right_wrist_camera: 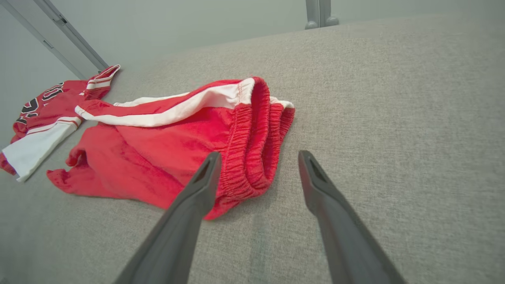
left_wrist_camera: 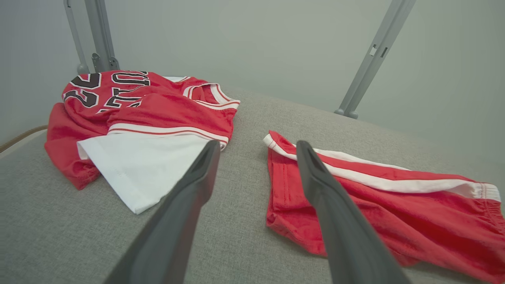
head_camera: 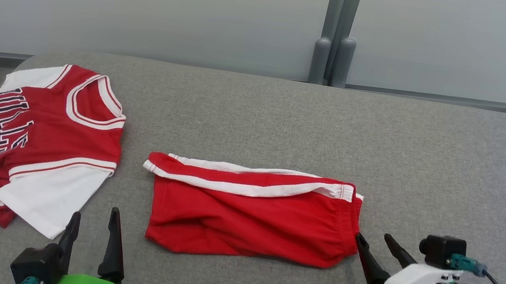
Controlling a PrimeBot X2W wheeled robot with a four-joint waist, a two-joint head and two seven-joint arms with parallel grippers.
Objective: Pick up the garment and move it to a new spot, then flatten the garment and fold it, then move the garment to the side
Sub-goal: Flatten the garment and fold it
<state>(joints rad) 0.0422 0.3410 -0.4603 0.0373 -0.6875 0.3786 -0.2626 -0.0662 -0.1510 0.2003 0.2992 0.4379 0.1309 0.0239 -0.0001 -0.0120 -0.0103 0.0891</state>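
the red shorts [head_camera: 253, 215] lie folded in a flat strip near the middle of the grey table [head_camera: 285, 117], toward its near edge, waistband to my right. my right gripper [head_camera: 373, 236] is spread apart just beside that waistband, gripping nothing. my left gripper [head_camera: 95, 212] is spread too, empty, between the shorts and the red jersey [head_camera: 39, 133] by the left edge.

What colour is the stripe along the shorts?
White stripe on red shorts; clearest in the head view.

Shorts [head_camera: 253, 210] right of jersey [head_camera: 39, 133] (apart)
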